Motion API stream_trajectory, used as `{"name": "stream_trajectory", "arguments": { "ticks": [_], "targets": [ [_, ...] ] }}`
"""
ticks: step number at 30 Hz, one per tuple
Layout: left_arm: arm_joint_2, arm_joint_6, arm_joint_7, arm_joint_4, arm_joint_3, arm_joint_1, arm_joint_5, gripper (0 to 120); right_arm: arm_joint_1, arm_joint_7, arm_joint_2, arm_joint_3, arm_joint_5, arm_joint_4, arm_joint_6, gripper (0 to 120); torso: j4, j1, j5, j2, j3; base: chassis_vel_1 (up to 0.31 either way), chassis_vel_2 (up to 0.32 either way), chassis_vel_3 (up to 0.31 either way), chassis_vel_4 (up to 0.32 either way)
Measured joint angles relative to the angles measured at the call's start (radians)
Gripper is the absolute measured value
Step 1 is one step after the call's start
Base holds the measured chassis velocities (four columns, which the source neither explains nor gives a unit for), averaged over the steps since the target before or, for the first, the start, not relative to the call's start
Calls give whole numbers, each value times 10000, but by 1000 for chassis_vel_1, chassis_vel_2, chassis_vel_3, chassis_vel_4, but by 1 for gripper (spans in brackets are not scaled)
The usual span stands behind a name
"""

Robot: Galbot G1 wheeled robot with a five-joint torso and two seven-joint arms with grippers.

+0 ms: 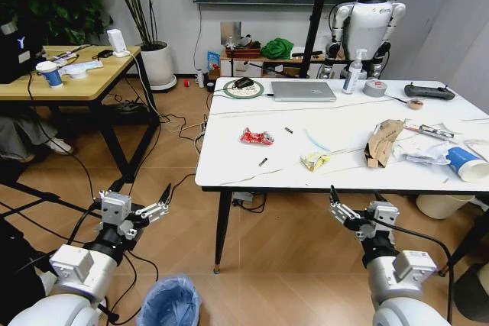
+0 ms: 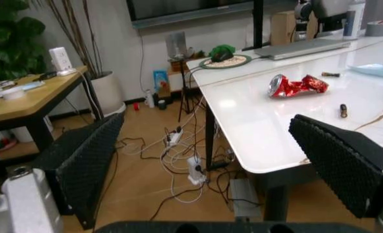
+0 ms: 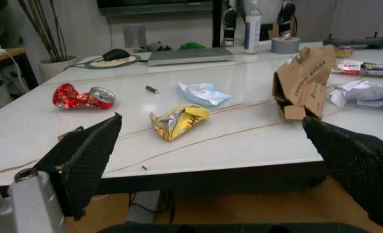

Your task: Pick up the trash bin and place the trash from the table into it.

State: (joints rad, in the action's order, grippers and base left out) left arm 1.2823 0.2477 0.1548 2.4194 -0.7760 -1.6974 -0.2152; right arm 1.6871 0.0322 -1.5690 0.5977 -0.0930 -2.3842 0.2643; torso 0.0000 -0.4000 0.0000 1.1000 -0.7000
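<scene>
The trash bin (image 1: 172, 303), lined with a crinkly light-blue bag, stands on the floor between my arms, nearer the left one. The white marble table (image 1: 229, 173) lies ahead. On it lie a crushed red can (image 1: 257, 137) (image 2: 297, 85) (image 3: 84, 96), a yellow wrapper (image 1: 314, 160) (image 3: 178, 120), torn brown cardboard (image 1: 382, 141) (image 3: 305, 80), white crumpled paper (image 1: 424, 149) and a blue-white paper cup (image 1: 466, 163). My left gripper (image 1: 159, 202) (image 2: 210, 165) hangs open left of the table's near corner. My right gripper (image 1: 340, 208) (image 3: 224, 160) is open in front of the table's front edge. Both hold nothing.
A laptop (image 1: 303, 91), spray bottle (image 1: 353, 72), tape roll (image 1: 374, 88) and controller (image 1: 429, 91) sit at the table's far side. A wooden desk (image 1: 76, 78) stands to the left, with cables (image 1: 183, 124) on the floor between. A cream bin (image 1: 443, 205) is under the table's right end.
</scene>
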Motion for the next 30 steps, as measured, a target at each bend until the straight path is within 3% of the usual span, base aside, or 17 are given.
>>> {"name": "stream_trajectory", "arguments": {
  "ticks": [30],
  "targets": [
    [75,542,-316,71,40,250,-47,100,85,173,66,26,-313,-216,125,100,0,0,0,0,0,0,0,0,0]
  ]
}}
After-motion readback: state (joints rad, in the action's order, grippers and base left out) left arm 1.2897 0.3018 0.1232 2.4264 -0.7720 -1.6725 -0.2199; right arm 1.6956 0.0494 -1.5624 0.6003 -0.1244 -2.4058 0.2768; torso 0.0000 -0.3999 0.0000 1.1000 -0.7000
